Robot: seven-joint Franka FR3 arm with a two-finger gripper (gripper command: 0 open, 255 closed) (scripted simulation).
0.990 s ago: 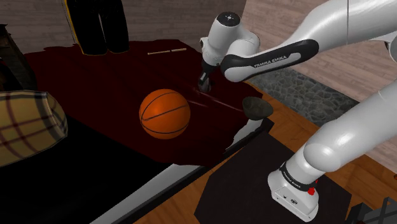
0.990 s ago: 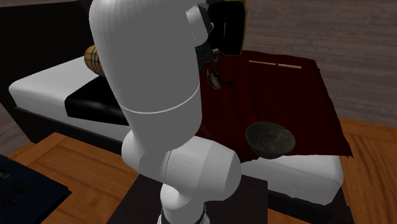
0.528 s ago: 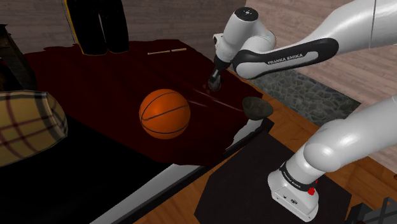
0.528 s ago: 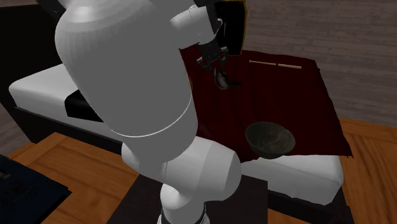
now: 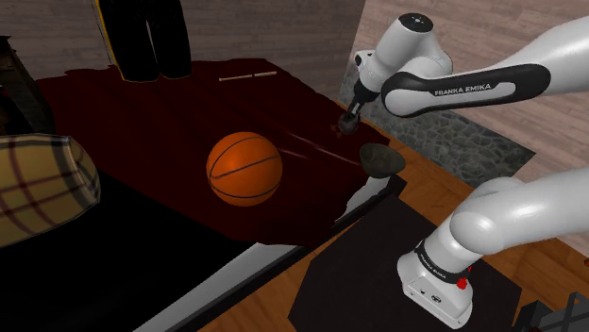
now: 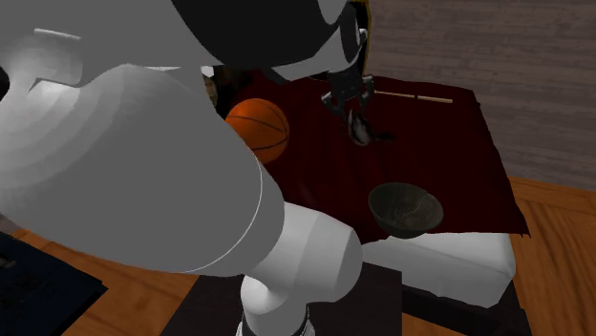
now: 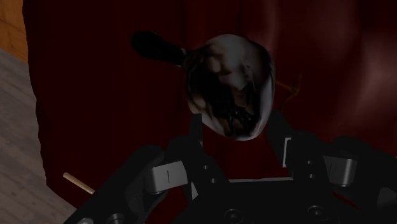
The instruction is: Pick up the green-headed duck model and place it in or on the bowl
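Duck: dark grey-brown glossy duck model (image 7: 232,83) with a dark head and neck sticking out sideways. No green reads in this dim light. It hangs in the air over the dark red cloth (image 5: 160,123), right of centre in the upper half of the shoulder view.
Duck vs jaws: the body sits between the two black fingers (image 7: 196,135), one on each flank. Most of the body bulges past the tips, and the head points across the jaw line.
Gripper: all-black two-finger gripper (image 5: 348,120) points down, jaws clamped on the duck.
Change: a second ago the gripper was already raised above the cloth near frame centre in the shoulder view. Now it is still raised and has swung toward the right of the frame, duck with it.
Meaning: pick looks done; carry is mid-way to late; release not yet done.
Bowl: dark round bowl (image 5: 381,158) at the cloth's near edge, just below-right of the gripper in the shoulder view. It looks empty in the second exterior view.
Next: probably a short further shift over the bowl, then lower and open.
Risk: the grip sits near the tips on a rounded body, so the duck could slip or twist.
Around: orange basketball (image 5: 244,168) at mid-frame; thin wooden stick (image 5: 247,74) at upper centre; plaid cushion (image 5: 42,184) at the left edge.
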